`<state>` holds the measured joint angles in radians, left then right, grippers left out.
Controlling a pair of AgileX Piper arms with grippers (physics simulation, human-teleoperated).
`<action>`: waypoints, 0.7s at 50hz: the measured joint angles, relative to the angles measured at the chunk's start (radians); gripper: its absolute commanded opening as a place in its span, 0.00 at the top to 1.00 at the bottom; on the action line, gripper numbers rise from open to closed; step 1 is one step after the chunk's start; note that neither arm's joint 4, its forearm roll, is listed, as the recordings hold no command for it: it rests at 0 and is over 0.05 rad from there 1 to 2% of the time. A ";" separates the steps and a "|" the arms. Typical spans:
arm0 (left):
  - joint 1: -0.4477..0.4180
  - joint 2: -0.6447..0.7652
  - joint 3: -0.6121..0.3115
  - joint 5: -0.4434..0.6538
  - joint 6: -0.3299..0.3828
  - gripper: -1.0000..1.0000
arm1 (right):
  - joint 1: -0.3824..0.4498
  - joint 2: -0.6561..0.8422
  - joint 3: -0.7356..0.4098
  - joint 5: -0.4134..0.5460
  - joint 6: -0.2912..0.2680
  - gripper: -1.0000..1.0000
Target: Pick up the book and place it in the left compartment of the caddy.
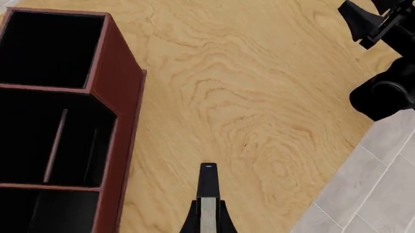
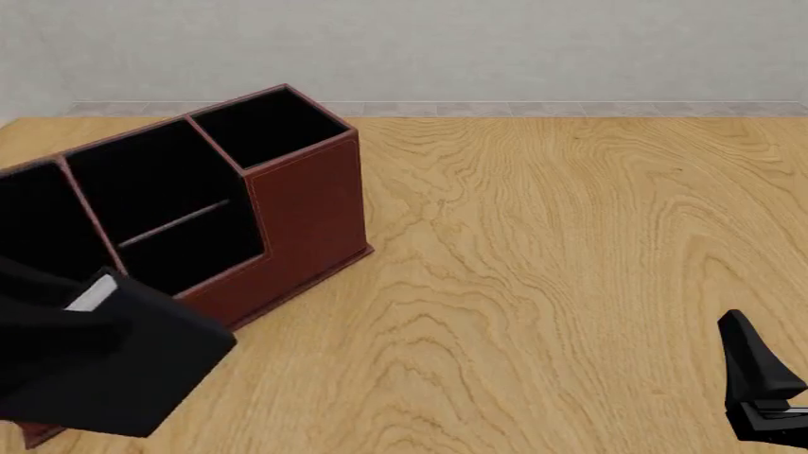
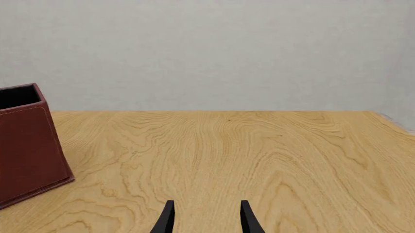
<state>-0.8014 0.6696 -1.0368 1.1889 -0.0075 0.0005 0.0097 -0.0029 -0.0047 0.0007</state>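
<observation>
The wooden table (image 2: pixel 569 236) is bare over most of its width, and the caddy (image 2: pixel 303 218) stands angled at its left, with the small square bay farthest from you and the wide bays nearer. The left compartment (image 2: pixel 28 222) is the end bay at the frame's edge. In the front view the dark bulk of the left arm (image 2: pixel 51 378) covers its low front wall, so judge clearance from the left wrist view instead.

The right gripper (image 3: pixel 206 218) sits low at the table's right, well apart from the caddy, its fingers spread with nothing between them. Leave it parked there.

The left gripper (image 1: pixel 207 227) is clenched on the book (image 1: pixel 207 206), which shows edge-on as a pale strip of pages between dark covers. It hangs raised over bare wood, just in front of the caddy's front wall and not yet over any bay.

To place it well, carry the book sideways over the front wall while it is high. Stop only when the pale strip sits inside the end bay, clear of the one partition. Turn the wrist so the book's thin edge runs along the bay's length. Then lower slowly and release once most of the book is below the rim, so it doesn't tip against the wall.
</observation>
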 measured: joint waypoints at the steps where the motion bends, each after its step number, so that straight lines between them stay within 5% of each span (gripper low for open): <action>1: 0.004 -0.004 -0.001 0.003 -0.010 1.00 | 0.000 0.000 0.000 0.000 0.000 0.00; 26: 0.069 -0.060 -0.014 0.028 -0.292 1.00 | 0.000 0.000 0.000 0.000 0.000 0.00; 35: 0.115 -0.077 -0.004 0.030 -0.339 1.00 | 0.000 0.000 0.000 0.000 0.000 0.00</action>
<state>-0.6867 0.5930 -1.0409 1.2185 -0.3469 0.0005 0.0097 -0.0029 -0.0047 0.0007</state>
